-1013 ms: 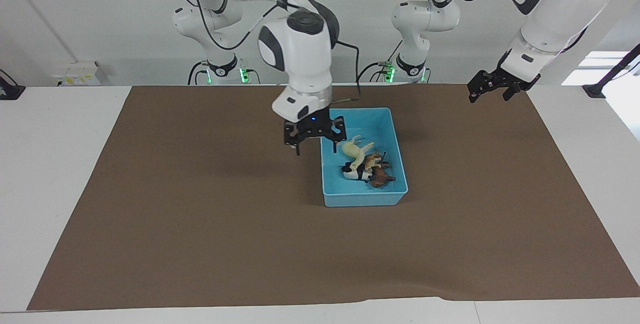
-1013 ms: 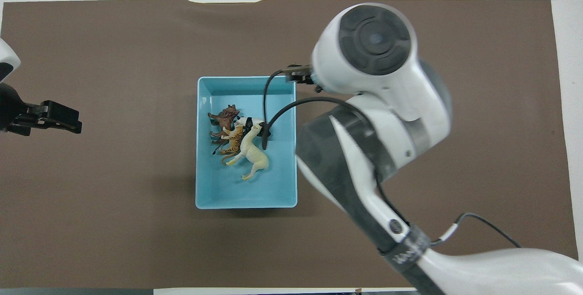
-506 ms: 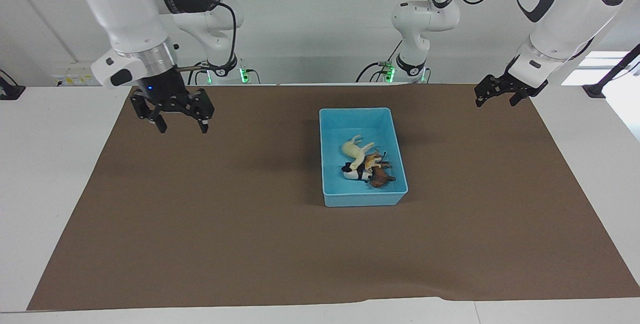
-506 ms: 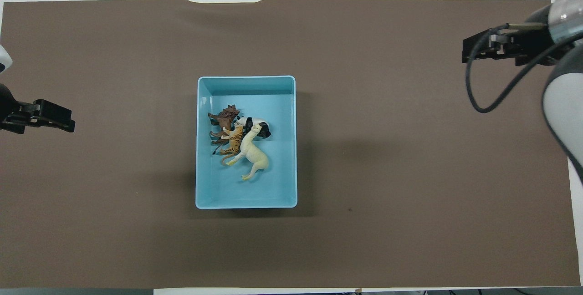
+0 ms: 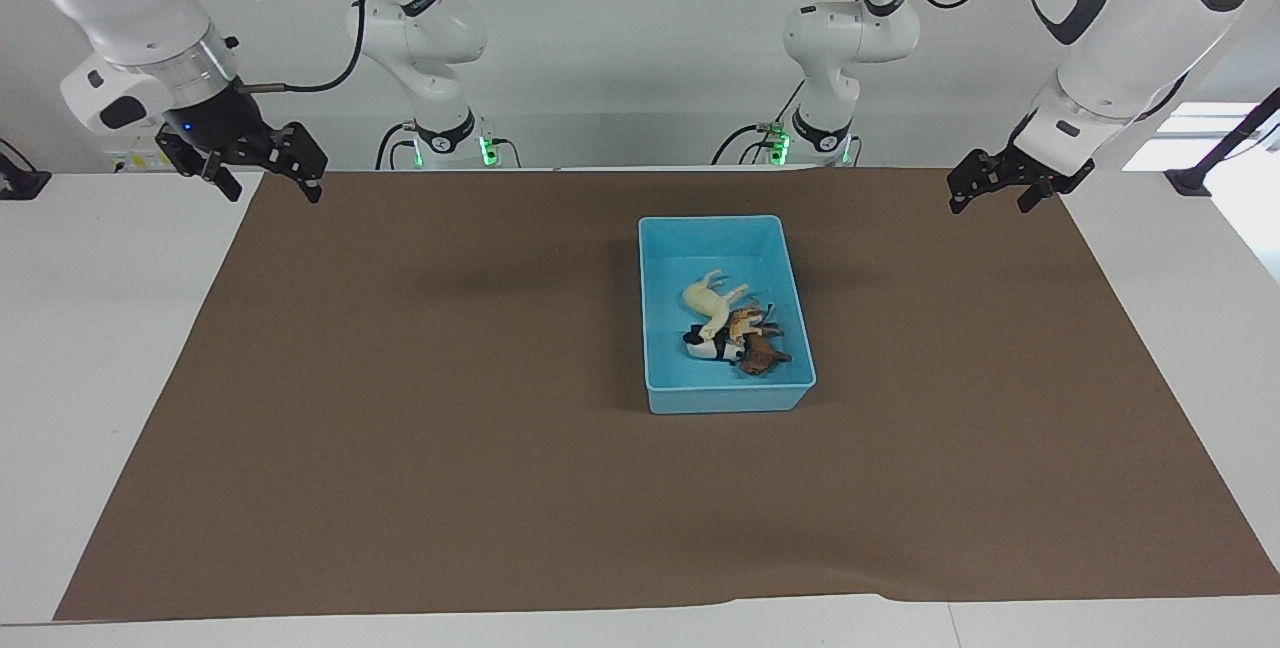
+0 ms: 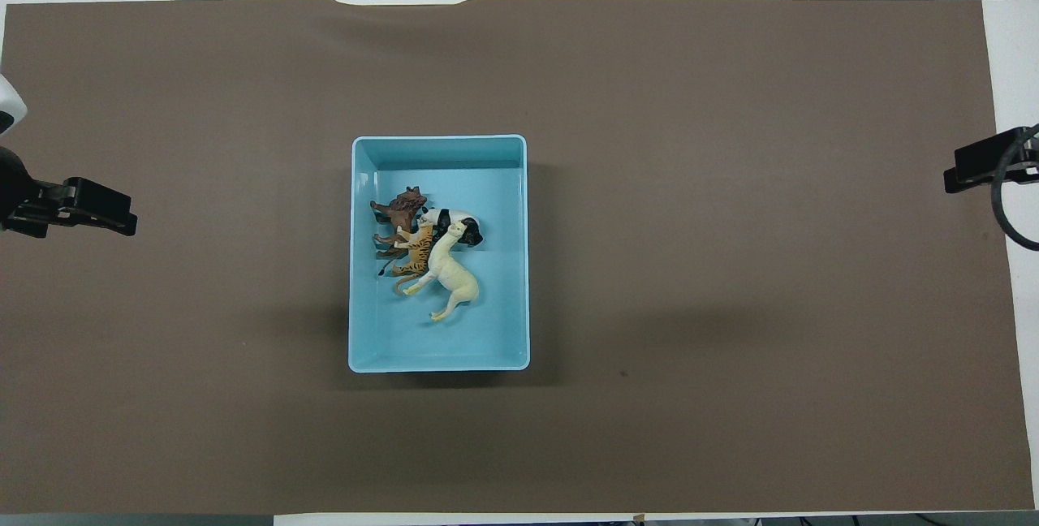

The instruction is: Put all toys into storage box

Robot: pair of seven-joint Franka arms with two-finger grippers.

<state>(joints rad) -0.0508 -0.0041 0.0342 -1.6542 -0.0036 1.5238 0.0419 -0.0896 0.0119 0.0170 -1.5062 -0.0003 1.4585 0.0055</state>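
Note:
The light blue storage box (image 5: 727,398) stands on the brown mat mid-table; it also shows in the overhead view (image 6: 438,364). All the toys lie in it in a heap: the cream-white horse (image 5: 706,300) (image 6: 453,278), the black-and-white panda (image 5: 708,346) (image 6: 454,224), the tan spotted big cat (image 5: 743,321) (image 6: 416,256) and the dark brown lion (image 5: 762,353) (image 6: 400,211). My right gripper (image 5: 272,190) (image 6: 978,169) is open and empty, raised over the mat's edge at the right arm's end. My left gripper (image 5: 990,202) (image 6: 105,213) is open and empty, raised over the mat at the left arm's end.
The brown mat (image 5: 420,448) covers most of the white table (image 5: 100,348). Both arm bases (image 5: 445,138) (image 5: 820,133) stand at the table's edge.
My right gripper has pulled away from beside the storage box, up and out to the right arm's end of the table. The left gripper has barely moved. The toys have not moved.

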